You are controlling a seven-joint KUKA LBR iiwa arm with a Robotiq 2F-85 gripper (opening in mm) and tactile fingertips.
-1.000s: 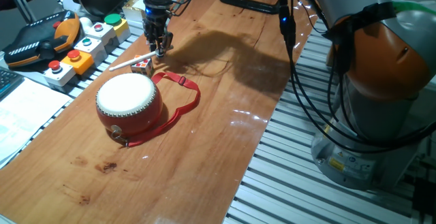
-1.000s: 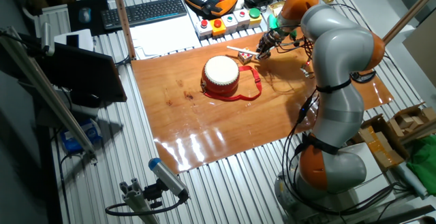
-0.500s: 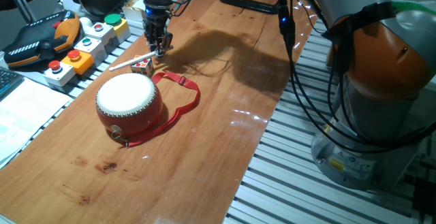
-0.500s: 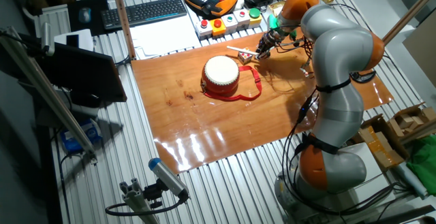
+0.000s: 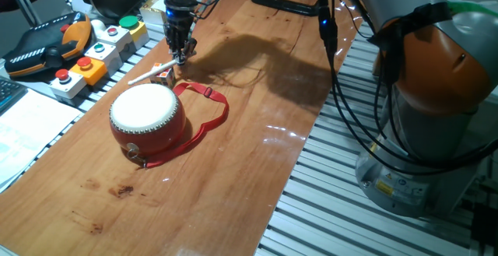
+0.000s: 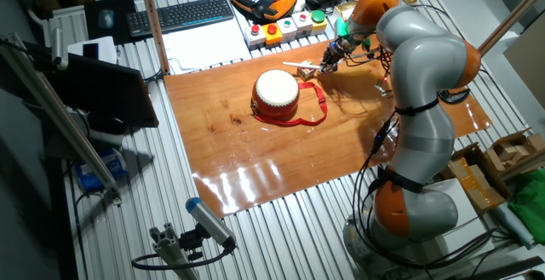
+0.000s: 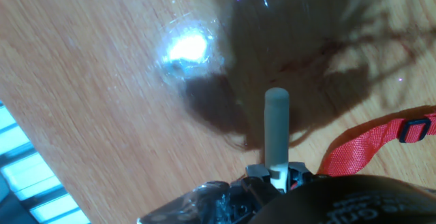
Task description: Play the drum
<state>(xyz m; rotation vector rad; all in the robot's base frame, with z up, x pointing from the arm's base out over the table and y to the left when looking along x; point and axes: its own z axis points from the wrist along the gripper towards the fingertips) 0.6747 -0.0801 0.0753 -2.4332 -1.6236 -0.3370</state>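
Gripper (image 5: 180, 54) pinches a pale drumstick (image 5: 152, 73) at the board's far left; the drum (image 5: 147, 116) sits nearer, just beside. The thin end-grip risks the stick twisting or slipping on impact.

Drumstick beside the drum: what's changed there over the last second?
The fingers shifted slightly toward the drumstick and now grip its end; in the hand view it sticks out from between them. The drum and its red strap have not moved.
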